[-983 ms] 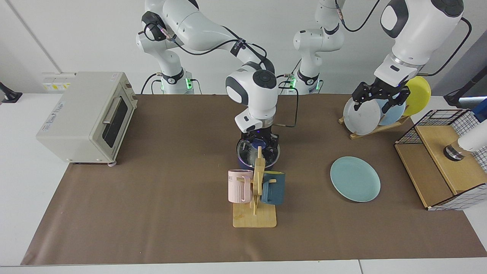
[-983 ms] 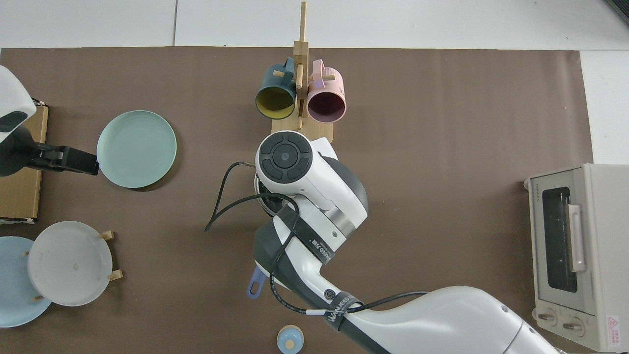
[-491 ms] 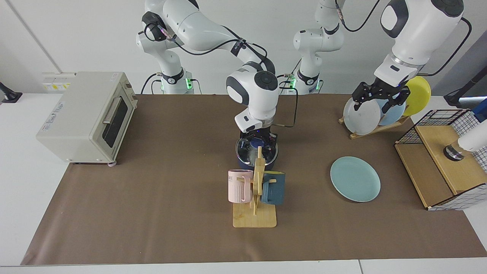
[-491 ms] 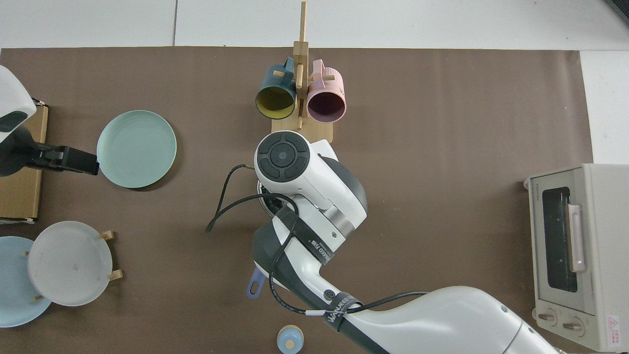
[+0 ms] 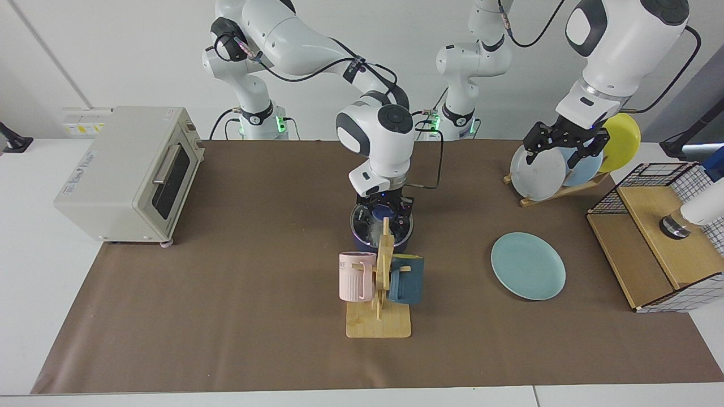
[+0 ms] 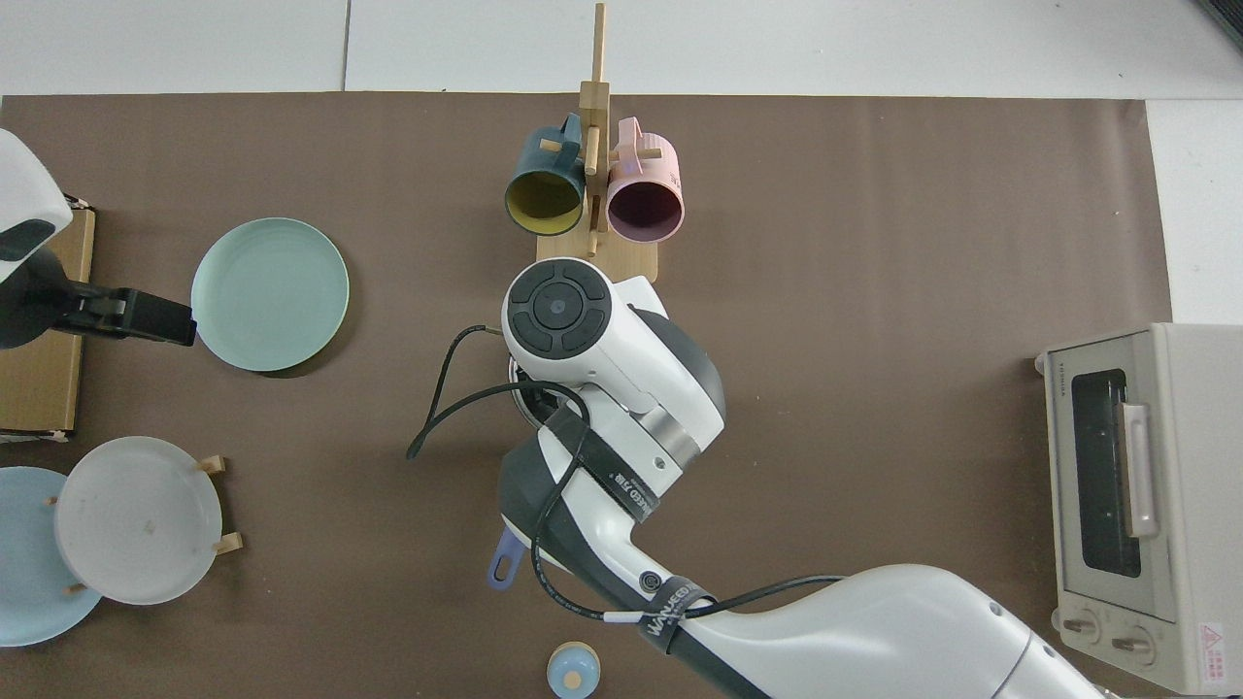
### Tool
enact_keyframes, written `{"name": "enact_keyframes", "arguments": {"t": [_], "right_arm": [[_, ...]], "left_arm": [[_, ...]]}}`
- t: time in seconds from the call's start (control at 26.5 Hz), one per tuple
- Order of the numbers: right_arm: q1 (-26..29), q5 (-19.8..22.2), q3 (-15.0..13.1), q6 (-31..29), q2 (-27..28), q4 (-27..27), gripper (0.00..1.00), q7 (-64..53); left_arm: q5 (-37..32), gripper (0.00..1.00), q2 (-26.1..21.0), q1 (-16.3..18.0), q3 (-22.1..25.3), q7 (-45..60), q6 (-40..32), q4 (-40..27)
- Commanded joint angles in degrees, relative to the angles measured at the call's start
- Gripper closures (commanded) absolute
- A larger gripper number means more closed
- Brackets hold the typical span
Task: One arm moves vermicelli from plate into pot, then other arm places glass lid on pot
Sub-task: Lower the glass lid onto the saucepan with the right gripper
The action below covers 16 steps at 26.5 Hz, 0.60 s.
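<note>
Right gripper (image 5: 384, 210): on glass lid (image 5: 382, 221) atop pot (image 5: 382, 240); can't tell if released.
Left gripper (image 5: 565, 148): spread open, empty, waiting by plate rack (image 5: 557, 191).
Risk: lifting early drags lid off-centre.

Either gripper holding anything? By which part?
Left gripper, by the plate rack: nothing. Right gripper is at the blue knob of the clear glass lid on the dark navy saucepan; grip cannot be told.

a: from above, the right arm's wrist covers the pot (image 6: 518, 386) almost wholly; only a sliver of rim and the handle's end show beside it.
b: and the right gripper (image 5: 383, 208)?
a: in the facing view the mug rack (image 5: 384, 265) crosses in front, so its fingers can't be read. the vermicelli (image 5: 366, 230) below them is a pale blur.
b: the left gripper (image 6: 146, 318)?
a: its arm is cut by the frame's edge.
</note>
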<state>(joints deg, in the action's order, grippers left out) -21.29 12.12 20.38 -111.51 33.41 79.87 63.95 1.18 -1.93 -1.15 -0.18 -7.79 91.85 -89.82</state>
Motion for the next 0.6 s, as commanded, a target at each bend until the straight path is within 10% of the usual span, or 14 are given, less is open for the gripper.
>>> {"name": "enact_keyframes", "arguments": {"t": [0.0, 0.57], "right_arm": [[0.5, 1.2, 1.1, 1.5, 0.5, -1.2, 0.0, 1.6], [4.3, 0.4, 4.4, 7.3, -6.2, -4.8, 0.0, -2.1]], "left_arm": [[-1.1, 0.0, 1.1, -0.3, 0.0, -0.5, 0.3, -1.1], [-1.1, 0.0, 1.1, -0.3, 0.1, -0.5, 0.2, -1.1]]}}
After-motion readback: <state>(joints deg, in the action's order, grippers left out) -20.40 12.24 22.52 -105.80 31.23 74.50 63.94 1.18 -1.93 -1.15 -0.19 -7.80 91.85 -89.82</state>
